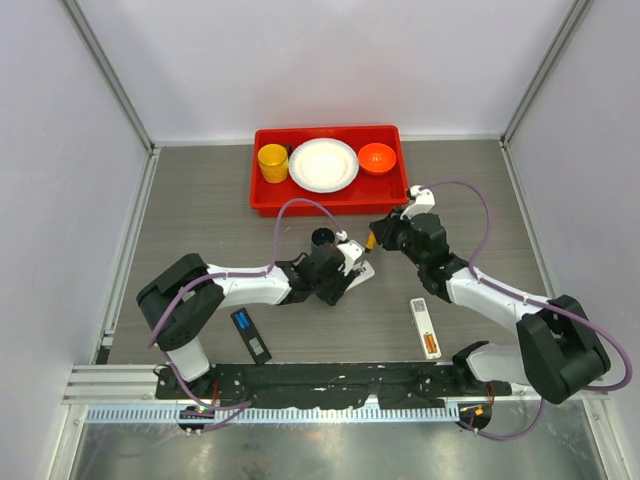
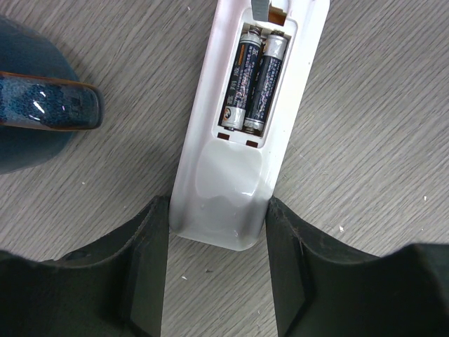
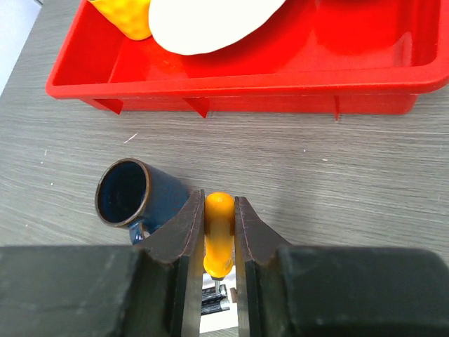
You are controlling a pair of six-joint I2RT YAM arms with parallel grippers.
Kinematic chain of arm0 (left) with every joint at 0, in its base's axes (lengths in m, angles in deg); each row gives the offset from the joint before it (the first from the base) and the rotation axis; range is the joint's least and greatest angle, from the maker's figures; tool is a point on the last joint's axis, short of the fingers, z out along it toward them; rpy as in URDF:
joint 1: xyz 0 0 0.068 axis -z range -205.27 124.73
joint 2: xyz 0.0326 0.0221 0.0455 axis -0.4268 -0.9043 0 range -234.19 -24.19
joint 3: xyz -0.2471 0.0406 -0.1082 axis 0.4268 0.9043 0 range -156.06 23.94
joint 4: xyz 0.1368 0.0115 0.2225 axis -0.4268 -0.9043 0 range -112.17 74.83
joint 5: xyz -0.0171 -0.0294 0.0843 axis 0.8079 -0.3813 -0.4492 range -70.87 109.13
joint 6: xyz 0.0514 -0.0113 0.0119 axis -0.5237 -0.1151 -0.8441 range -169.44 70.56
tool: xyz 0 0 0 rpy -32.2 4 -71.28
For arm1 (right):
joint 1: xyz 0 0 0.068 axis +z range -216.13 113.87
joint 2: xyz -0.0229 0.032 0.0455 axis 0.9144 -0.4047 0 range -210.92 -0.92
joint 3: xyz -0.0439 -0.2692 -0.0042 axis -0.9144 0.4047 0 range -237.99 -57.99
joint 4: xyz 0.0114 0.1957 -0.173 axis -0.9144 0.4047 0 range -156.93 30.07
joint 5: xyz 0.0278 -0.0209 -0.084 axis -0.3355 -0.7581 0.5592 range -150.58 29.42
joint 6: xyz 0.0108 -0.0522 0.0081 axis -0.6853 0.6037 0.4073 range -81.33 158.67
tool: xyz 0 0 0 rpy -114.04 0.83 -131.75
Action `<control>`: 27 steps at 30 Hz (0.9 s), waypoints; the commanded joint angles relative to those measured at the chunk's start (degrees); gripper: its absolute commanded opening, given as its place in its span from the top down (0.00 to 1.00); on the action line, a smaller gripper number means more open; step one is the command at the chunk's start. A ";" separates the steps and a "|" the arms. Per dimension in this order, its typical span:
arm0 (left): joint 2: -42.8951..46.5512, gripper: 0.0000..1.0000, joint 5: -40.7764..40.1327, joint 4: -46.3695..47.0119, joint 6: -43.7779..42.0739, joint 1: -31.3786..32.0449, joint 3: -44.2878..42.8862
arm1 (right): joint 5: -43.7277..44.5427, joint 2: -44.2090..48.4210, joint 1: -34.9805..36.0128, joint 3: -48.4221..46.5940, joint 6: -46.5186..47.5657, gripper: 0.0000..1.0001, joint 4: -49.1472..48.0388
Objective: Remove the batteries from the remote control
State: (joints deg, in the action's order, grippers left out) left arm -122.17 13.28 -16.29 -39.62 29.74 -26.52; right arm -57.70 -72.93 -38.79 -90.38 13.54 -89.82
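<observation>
A white remote control lies back-up on the table with its battery bay uncovered. Two dark grey batteries rest side by side in the bay. My left gripper is shut on the remote's near end, one finger pressed against each side. Over the far end, my right gripper is shut on an orange-handled screwdriver. Its metal tip points down at the bay's far edge, above the batteries. From above, both grippers meet at the remote.
A dark blue mug stands just left of the remote. Behind it is a red tray with a yellow cup, a white plate and an orange bowl. A black remote and a white remote-like piece lie near the front edge.
</observation>
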 commanded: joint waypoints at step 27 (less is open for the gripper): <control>-2.31 1.00 1.28 -4.06 -0.07 -0.16 -1.75 | 1.61 -4.63 1.06 -0.40 2.45 0.99 -6.20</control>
State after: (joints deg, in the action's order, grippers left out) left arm -122.69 13.24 -17.89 -39.64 29.74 -27.67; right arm -56.80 -77.43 -38.27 -90.35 14.77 -93.25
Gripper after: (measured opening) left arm 0.530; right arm 0.224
